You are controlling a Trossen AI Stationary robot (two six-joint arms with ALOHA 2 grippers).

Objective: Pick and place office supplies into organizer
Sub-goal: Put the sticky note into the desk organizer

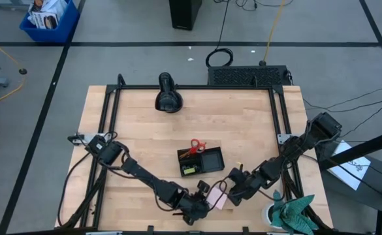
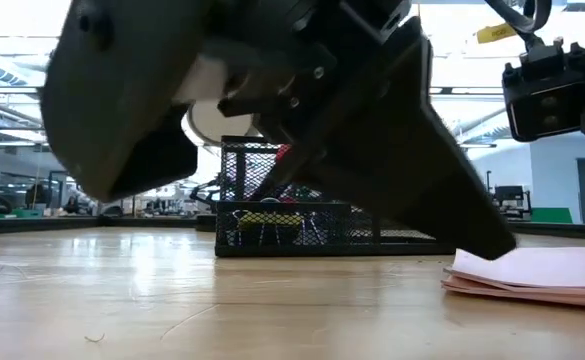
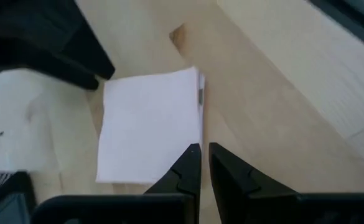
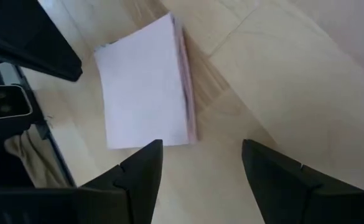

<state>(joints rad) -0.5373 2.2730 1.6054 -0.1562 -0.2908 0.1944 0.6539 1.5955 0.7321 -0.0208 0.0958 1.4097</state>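
The pink sticky-note pad lies flat on the table near its front edge, between my two grippers. My left gripper is shut, its tips at the pad's near edge, slanting down from the table's left. My right gripper is open and empty, hovering just right of the pad. The black mesh organizer stands behind them. It holds the red-handled scissors and a yellow-green piece. My left gripper's shut fingertips stand at the pad's edge, slanting down from the table's left side. In the low view the finger ends just over the pad's top sheet. Whether it touches the pad, I cannot tell. The pad lies flat on the table.
A black rounded cylindrical device lies at the table's far edge. A teal-green cloth sits at the front right corner. Bare wood lies left of the organizer.
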